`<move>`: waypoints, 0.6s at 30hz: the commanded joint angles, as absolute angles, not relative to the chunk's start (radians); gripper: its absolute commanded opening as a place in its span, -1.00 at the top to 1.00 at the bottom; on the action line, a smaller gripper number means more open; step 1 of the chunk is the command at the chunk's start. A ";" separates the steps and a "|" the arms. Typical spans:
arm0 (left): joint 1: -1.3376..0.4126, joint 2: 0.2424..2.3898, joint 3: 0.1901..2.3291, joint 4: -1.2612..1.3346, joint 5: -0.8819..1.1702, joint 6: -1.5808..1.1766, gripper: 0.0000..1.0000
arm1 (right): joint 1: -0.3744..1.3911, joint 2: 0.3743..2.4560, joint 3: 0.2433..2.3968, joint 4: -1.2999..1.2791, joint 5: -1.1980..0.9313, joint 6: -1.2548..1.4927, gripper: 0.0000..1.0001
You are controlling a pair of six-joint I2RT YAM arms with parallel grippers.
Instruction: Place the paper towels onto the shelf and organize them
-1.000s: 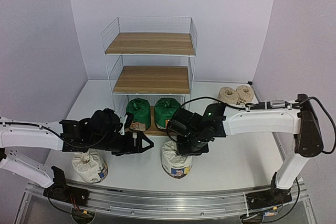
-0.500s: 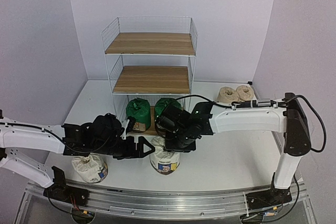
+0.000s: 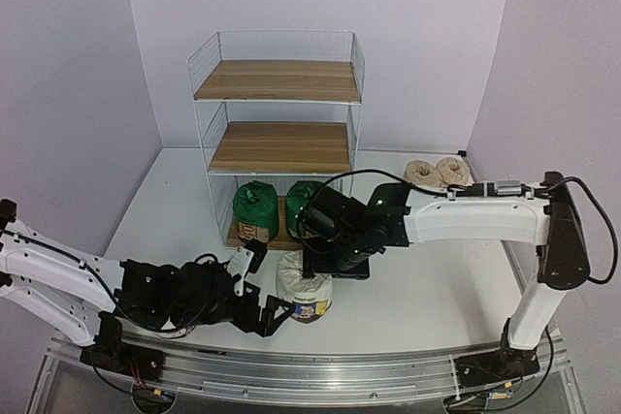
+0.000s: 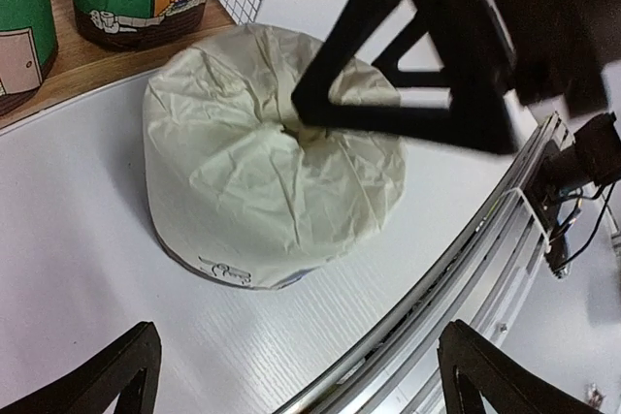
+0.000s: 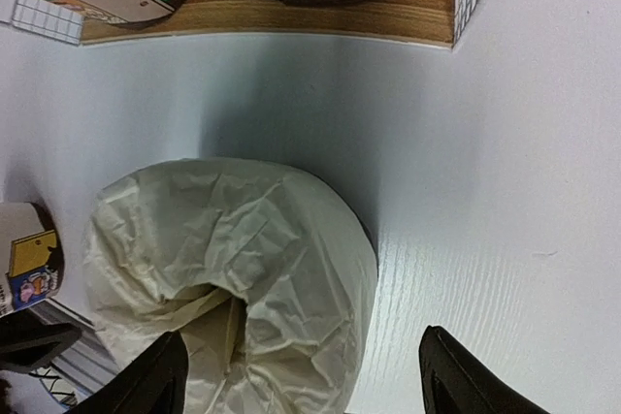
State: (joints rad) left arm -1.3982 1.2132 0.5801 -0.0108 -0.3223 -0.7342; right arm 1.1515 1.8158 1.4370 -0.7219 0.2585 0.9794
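Note:
A white wrapped paper towel roll (image 3: 304, 290) stands on the table in front of the shelf (image 3: 281, 145). My right gripper (image 3: 328, 265) hovers just above it, open, with its fingers apart on either side of the roll's crumpled top (image 5: 233, 278) and not gripping it. My left gripper (image 3: 264, 294) is low by the near edge, just left of that roll (image 4: 272, 172), wide open and empty. Two green rolls (image 3: 255, 208) (image 3: 303, 203) sit on the bottom tier. Two tan rolls (image 3: 437, 174) lie at the back right.
A second white roll's blue-yellow label (image 5: 29, 273) shows at the left edge of the right wrist view; my left arm hides it from above. The metal rail (image 4: 505, 239) runs along the near table edge. The shelf's upper two boards carry nothing.
My right gripper carried the white roll left, then opened and let it go on the table. My left arm dropped lower and back toward the near edge.

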 commanded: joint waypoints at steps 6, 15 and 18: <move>-1.566 1.399 0.538 0.234 -0.777 -0.676 -0.99 | 1.154 1.543 1.311 -0.721 0.315 0.967 -0.68; -1.592 1.648 0.612 0.390 -0.839 -0.645 -0.99 | 1.152 1.373 1.162 -0.721 0.423 1.035 -0.88; -1.593 1.690 0.624 0.445 -0.832 -0.617 -0.99 | 1.151 1.379 1.164 -0.721 0.417 1.033 -0.92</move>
State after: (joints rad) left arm -1.5898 1.6480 0.5766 0.3070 -0.7969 -0.6669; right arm 1.1507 1.3856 1.1724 -0.7238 0.3792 1.0056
